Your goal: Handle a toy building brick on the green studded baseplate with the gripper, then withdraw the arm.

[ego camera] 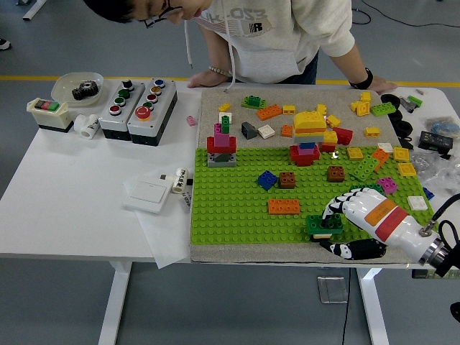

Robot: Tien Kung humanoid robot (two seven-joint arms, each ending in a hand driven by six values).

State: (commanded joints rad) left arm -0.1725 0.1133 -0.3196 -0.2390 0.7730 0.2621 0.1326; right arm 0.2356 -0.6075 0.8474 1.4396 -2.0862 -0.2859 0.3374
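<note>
The right hand [343, 219] comes in from the lower right corner, its forearm cut off by the picture's edge, and its white shell hides part of the green studded baseplate [237, 208] beneath it. Its fingers [332, 208] curl down over the dark green brick [324, 225], the thumb lying low beside it on the near side; a fingertip covers the brick's middle, so how firmly the brick is pinched is hard to make out, though the fingertips sit on it. The left arm does not show.

The dark green brick is a low, oblong block with studs on top and what looks like a pale piece under it. It sits on the baseplate near its front edge, just right of and nearer than the orange brick [284, 206].

Farther back on the baseplate from the orange brick stand a blue brick [267, 180] and a brown brick [287, 180], side by side. Many small bricks beyond the baseplate blur together.

A person [273, 36] leans over the desk [72, 208] from behind the baseplate, the face cut by the top edge, both hands planted on the desk's far side.
</note>
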